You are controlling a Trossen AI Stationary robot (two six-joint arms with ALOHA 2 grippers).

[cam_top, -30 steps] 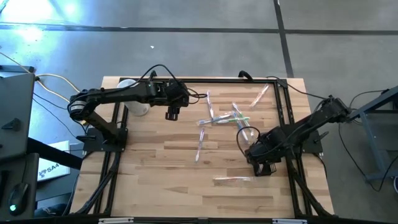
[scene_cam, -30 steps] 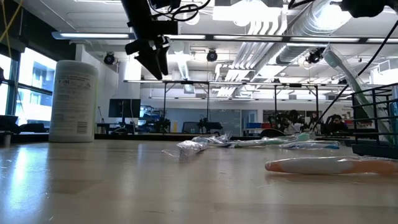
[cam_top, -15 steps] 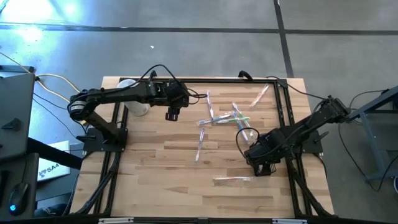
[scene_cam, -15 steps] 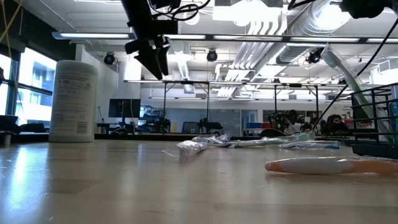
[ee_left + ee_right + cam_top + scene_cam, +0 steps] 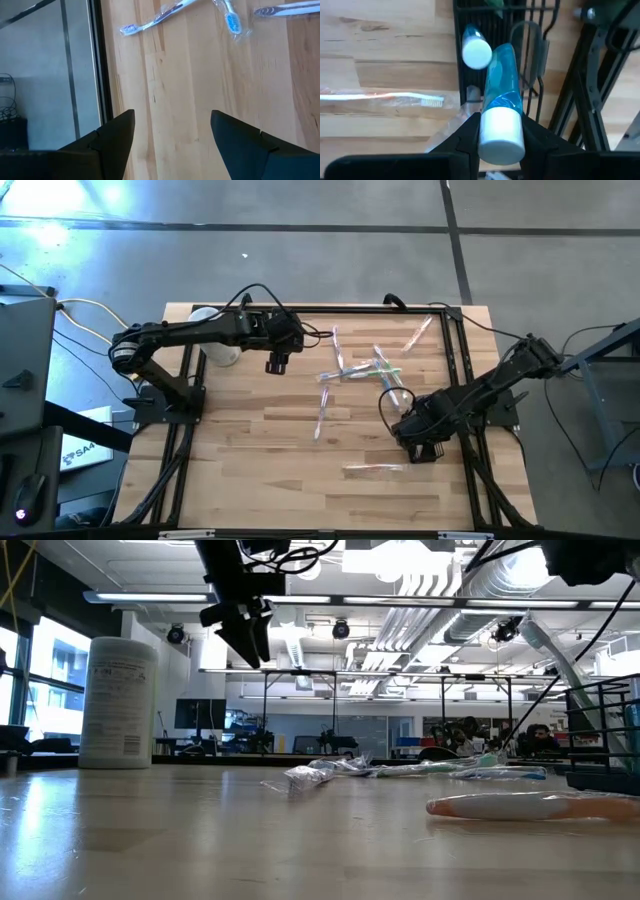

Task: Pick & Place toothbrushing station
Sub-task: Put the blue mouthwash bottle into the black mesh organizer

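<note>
Teal toothpaste tube, white cap toward the wrist, was clamped in the right gripper directly over the black wire holder. Left gripper hung spread and empty, well apart from that holder.

We see two arms built of dark, nearly black links with rounded joints. The left arm is a long slim tube from a bulky grey-ringed shoulder, with thin black cables looping in arcs over its wrist block. The right arm looks the same, a black cable curling in a loop beside its wrist. The left gripper ends in two broad, flat, matte black fingers with angled, wedge-like tips. The right gripper has matching dark fingers with smooth sloping faces.
</note>
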